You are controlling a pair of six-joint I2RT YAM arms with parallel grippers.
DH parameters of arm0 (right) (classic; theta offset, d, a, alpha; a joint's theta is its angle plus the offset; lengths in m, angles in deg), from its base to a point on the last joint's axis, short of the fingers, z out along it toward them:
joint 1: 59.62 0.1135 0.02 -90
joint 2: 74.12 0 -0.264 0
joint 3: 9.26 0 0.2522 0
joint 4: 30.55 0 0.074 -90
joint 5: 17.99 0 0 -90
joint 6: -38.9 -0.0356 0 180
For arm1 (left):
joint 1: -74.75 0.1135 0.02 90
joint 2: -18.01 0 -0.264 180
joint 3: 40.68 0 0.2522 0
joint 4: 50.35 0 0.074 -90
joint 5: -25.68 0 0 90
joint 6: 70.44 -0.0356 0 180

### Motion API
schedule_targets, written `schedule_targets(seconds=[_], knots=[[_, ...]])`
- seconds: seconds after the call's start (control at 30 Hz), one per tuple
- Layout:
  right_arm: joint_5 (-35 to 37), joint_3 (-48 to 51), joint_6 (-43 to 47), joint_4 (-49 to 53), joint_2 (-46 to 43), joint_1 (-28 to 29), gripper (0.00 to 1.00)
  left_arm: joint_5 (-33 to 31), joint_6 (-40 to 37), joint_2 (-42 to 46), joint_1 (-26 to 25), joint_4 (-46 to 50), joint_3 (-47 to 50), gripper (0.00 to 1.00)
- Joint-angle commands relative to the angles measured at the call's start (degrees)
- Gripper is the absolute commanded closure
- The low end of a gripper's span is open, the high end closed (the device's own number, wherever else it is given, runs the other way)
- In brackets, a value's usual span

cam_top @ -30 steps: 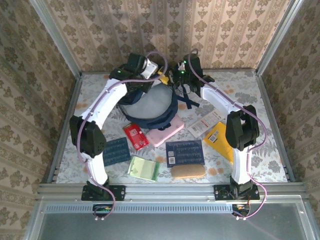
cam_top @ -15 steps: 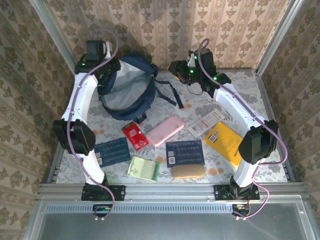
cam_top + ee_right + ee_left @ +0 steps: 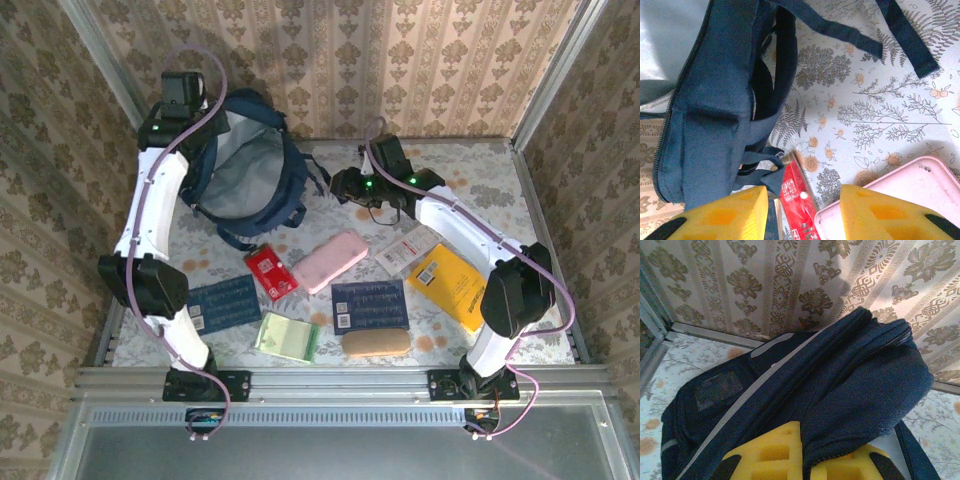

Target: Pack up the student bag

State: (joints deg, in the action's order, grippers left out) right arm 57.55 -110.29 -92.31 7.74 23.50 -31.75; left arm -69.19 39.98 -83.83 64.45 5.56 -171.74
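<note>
At far left, the left gripper (image 3: 804, 465) is pinching the bag's (image 3: 245, 165) rim tight, holding its mouth open against the far wall (image 3: 805, 280). That thin fold looks likely to slip free, collapsing the opening. The right gripper (image 3: 800, 220) is hovering half open and empty near the straps (image 3: 905, 35), risking a snag.

Damask-papered walls (image 3: 420, 60) enclose a floral-patterned table (image 3: 480, 170).

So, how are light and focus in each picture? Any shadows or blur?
Top external: even light, sharp; the student bag throws a soft shadow on the back wall. Left wrist: the left gripper is blurred up close, a shadow lies on the wallpaper. Right wrist: the right gripper is blurred, the table print sharp.
</note>
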Motion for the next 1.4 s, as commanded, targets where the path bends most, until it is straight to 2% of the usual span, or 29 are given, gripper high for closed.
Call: schedule_targets(seconds=[0.0,0.2,0.37,0.5,0.63,0.73,0.9,0.93,1.0,1.07,1.13,1.23,1.3,1.37], knots=[[-2.02,-1.07,3.37,-0.15,1.06,1.63,0.56,-7.26,-2.73,6.62,-1.95,-4.64,-3.87,1.0],[-4.01,-2.96,5.63,0.46,2.47,5.05,0.61,-6.19,-1.89,5.45,-4.57,-0.32,-4.1,1.0],[0.26,0.54,7.71,1.08,0.79,5.6,0.62,5.14,1.69,4.16,-4.46,-0.09,2.03,1.0],[11.29,4.09,7.29,4.84,-1.26,5.8,0.51,13.41,5.39,1.5,-4.15,-3.83,5.14,1.0],[19.55,8.66,4.6,8.94,-4.48,6.15,0.44,15.54,11.82,-2.62,-4.42,-5.27,4.26,1.0],[21.05,13.05,5.5,8.76,-8.46,6.15,0.42,17.75,15.77,-4.34,-3.8,-9.08,4.99,1.0],[22.71,17.07,5.76,12.21,-12.34,6.14,0.38,25.43,24.55,-6.2,-0.73,-15.34,6.81,1.0],[23.34,17.56,4.7,13.68,-12.88,6.14,0.36,26.59,25.15,-6.58,-0.59,-15.66,7.01,1.0],[24.73,18.82,2.55,16.65,-14.4,6.14,0.25,28.16,25.43,-6.88,-0.81,-16.08,8.06,1.0],[25.96,20.02,1.49,19.46,-16.37,6.14,0.24,29.04,25.67,-6.64,-1.04,-16.45,10.33,1.0],[24.83,20.75,3.77,21.1,-17.55,6.14,0.27,30.21,25.74,-6.44,-1.02,-16.88,12.51,1.0],[21.02,21.46,14.58,21.54,-21.09,6.23,0.27,31.21,25.19,-5.97,-1.12,-16.92,15.78,1.0],[12.65,23.27,21.45,19.58,-22.75,6.29,0.27,31.16,24.6,-5.28,-1.26,-17.23,18.2,1.0],[8.45,24.93,24.82,18.71,-23.03,7.67,0.28,31.02,24.41,-4.45,-1.21,-16.99,20.35,1.0]])
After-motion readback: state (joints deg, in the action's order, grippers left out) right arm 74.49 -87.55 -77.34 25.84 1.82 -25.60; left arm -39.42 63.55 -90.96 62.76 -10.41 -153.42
